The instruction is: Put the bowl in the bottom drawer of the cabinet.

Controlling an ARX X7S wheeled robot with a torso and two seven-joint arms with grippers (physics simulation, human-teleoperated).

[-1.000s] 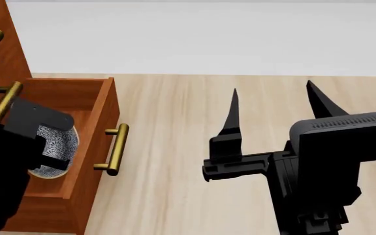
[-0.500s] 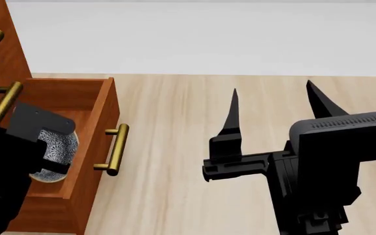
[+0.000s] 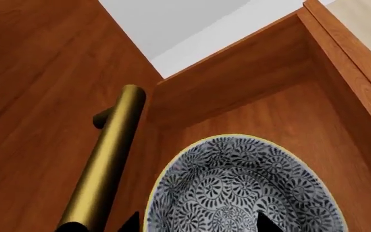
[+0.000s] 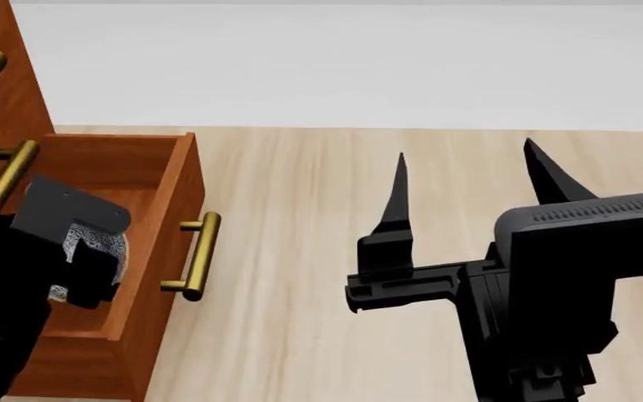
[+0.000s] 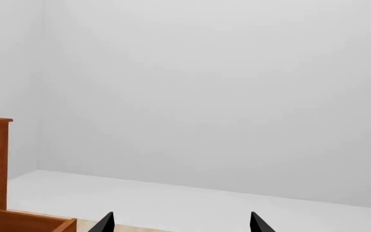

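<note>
Inside the pulled-out bottom drawer [image 4: 131,243] the bowl [image 3: 243,188] is seen beneath the left gripper [image 4: 70,251] — whether grasped cannot be told — while the right gripper [image 4: 467,188] is kept spread, idle.

The bowl [image 3: 240,188] looks like glazed ceramic, smooth, with a thin gold rim. The bottom drawer [image 4: 172,180] is reddish-brown wood with a satin grain; its handle [image 4: 197,255] seems brushed brass. The floor [image 4: 311,251] is pale matt wood.
</note>
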